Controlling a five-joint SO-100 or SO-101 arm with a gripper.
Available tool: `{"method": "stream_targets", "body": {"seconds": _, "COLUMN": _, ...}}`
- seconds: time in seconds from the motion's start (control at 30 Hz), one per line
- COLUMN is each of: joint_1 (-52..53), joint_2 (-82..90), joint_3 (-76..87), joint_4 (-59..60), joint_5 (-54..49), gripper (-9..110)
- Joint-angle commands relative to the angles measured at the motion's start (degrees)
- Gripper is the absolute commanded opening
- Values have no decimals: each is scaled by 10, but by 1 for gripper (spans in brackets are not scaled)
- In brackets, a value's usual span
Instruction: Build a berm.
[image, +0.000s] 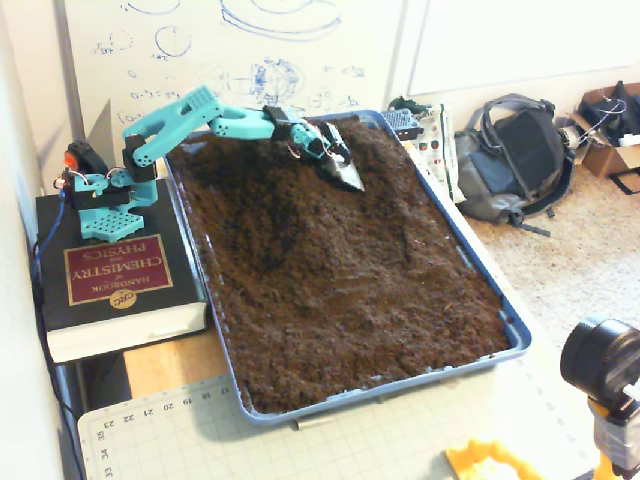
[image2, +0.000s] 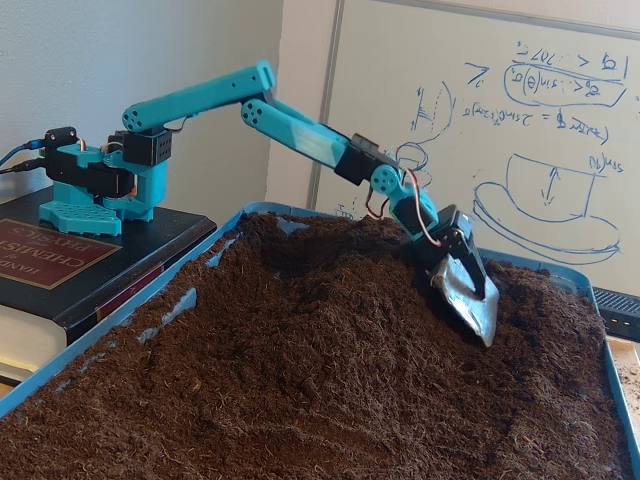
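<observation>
A blue tray (image: 516, 338) (image2: 160, 312) is filled with loose dark brown soil. The berm (image: 262, 160) (image2: 330, 262) is a raised mound at the tray's far end, sloping down toward the flatter soil nearer the front. My teal arm reaches out low over the mound. Its gripper (image: 346, 176) (image2: 472, 298) carries a shiny, pointed scoop blade, tip down and touching the soil on the mound's right slope in both fixed views. Separate fingers do not show, so whether it is open or shut is unclear.
The arm's base (image: 100, 190) (image2: 95, 180) stands on a thick black book (image: 115, 285) left of the tray. A whiteboard (image2: 520, 120) rises behind the tray. A grey backpack (image: 510, 155) lies to the right, a cutting mat (image: 200, 430) and a black camera (image: 600, 360) in front.
</observation>
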Motion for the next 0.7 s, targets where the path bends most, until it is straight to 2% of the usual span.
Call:
{"method": "stream_targets", "body": {"seconds": 0.0, "joint_1": 12, "joint_2": -2, "joint_3": -50, "joint_4": -11, "joint_5": -6, "gripper": 0}}
{"method": "stream_targets", "body": {"seconds": 0.27, "joint_1": -9, "joint_2": -8, "joint_3": 4, "joint_4": 4, "joint_5": -5, "gripper": 0}}
{"method": "stream_targets", "body": {"seconds": 0.67, "joint_1": -47, "joint_2": 225, "joint_3": 317, "joint_4": 48, "joint_5": 1, "gripper": 0}}
